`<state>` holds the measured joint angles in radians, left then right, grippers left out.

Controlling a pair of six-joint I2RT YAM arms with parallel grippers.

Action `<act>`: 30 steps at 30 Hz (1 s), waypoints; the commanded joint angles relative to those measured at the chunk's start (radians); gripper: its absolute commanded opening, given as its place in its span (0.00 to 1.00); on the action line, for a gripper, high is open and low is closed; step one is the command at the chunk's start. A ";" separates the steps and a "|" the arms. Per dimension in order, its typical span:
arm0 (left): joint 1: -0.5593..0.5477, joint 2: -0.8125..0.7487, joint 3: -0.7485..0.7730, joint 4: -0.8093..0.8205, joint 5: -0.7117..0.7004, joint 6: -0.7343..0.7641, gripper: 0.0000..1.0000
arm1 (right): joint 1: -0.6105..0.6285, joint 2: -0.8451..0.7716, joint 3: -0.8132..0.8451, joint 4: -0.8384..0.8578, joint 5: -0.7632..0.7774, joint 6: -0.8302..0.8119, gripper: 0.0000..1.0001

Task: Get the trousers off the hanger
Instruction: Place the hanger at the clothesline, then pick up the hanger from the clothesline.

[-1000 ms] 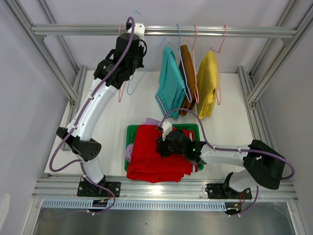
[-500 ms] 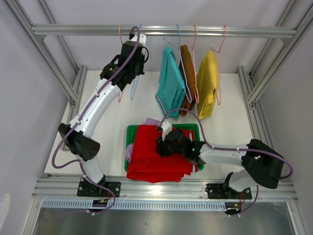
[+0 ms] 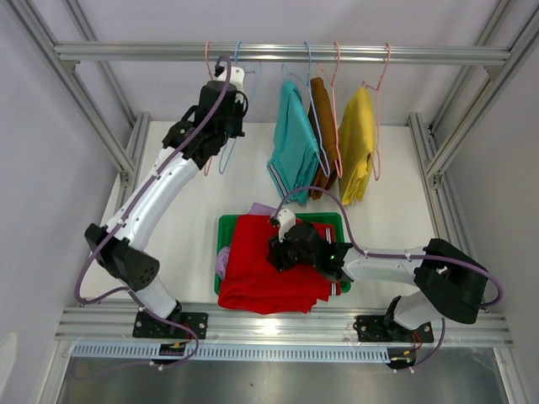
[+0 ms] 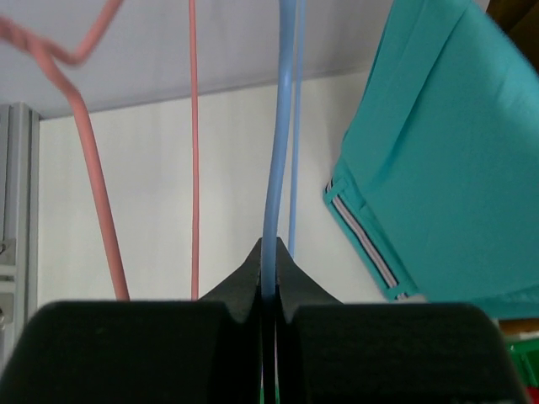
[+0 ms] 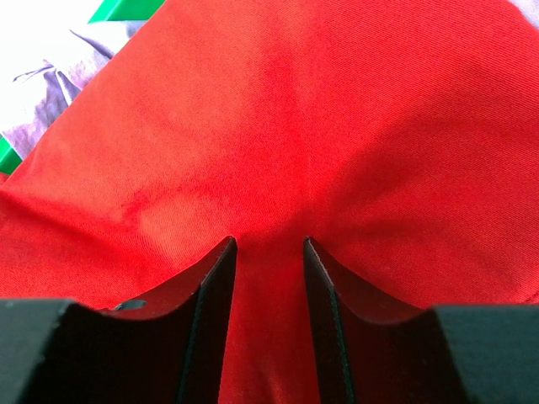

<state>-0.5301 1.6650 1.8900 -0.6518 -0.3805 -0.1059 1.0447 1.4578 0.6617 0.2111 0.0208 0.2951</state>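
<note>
My left gripper (image 3: 229,133) is up near the rail, shut on the wire of an empty blue hanger (image 4: 278,168), next to an empty pink hanger (image 4: 194,151). Teal trousers (image 3: 295,139), brown trousers (image 3: 320,126) and yellow trousers (image 3: 358,143) hang on hangers from the rail. The teal pair (image 4: 438,168) shows at the right of the left wrist view. Red trousers (image 3: 253,269) lie over the green tray (image 3: 333,220), on top of lilac trousers (image 3: 221,259). My right gripper (image 3: 276,252) rests on the red cloth (image 5: 337,126), its jaws open over it.
The metal rail (image 3: 421,55) spans the back, with frame posts at both sides. The white tabletop (image 3: 181,219) lies between the arms and the rail. Lilac cloth (image 5: 50,101) and a tray corner (image 5: 126,8) show in the right wrist view.
My left gripper has shifted a little with the blue hanger in it; the hanger's hook, above the rail before, now sits at the rail. The right arm has not moved.
</note>
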 commanded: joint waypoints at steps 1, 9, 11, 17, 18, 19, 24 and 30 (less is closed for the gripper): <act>-0.016 -0.079 -0.048 -0.055 0.029 -0.021 0.07 | -0.002 0.021 -0.001 -0.007 -0.009 -0.001 0.43; -0.073 -0.180 -0.094 -0.097 0.012 -0.018 0.21 | 0.003 0.004 0.007 -0.025 -0.007 -0.008 0.46; -0.097 -0.204 -0.103 -0.109 0.014 -0.018 0.29 | 0.017 -0.013 0.019 -0.073 0.011 -0.025 0.49; -0.152 -0.286 -0.131 -0.128 -0.001 -0.031 0.34 | 0.026 -0.108 0.056 -0.159 0.080 -0.066 0.51; -0.159 -0.293 -0.131 -0.129 0.003 -0.035 0.34 | 0.025 -0.122 0.056 -0.173 0.083 -0.068 0.51; -0.172 -0.301 -0.131 -0.131 0.003 -0.037 0.34 | 0.025 -0.146 0.056 -0.183 0.088 -0.076 0.51; -0.202 -0.304 -0.132 -0.105 0.064 -0.067 0.35 | 0.025 -0.224 0.052 -0.274 0.143 -0.083 0.51; -0.205 -0.235 -0.118 -0.005 0.205 -0.110 0.40 | 0.018 -0.350 -0.008 -0.289 0.232 -0.082 0.51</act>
<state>-0.7258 1.3880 1.7660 -0.7326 -0.2752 -0.1730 1.0668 1.1660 0.6720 -0.0528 0.1795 0.2253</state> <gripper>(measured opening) 0.394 0.510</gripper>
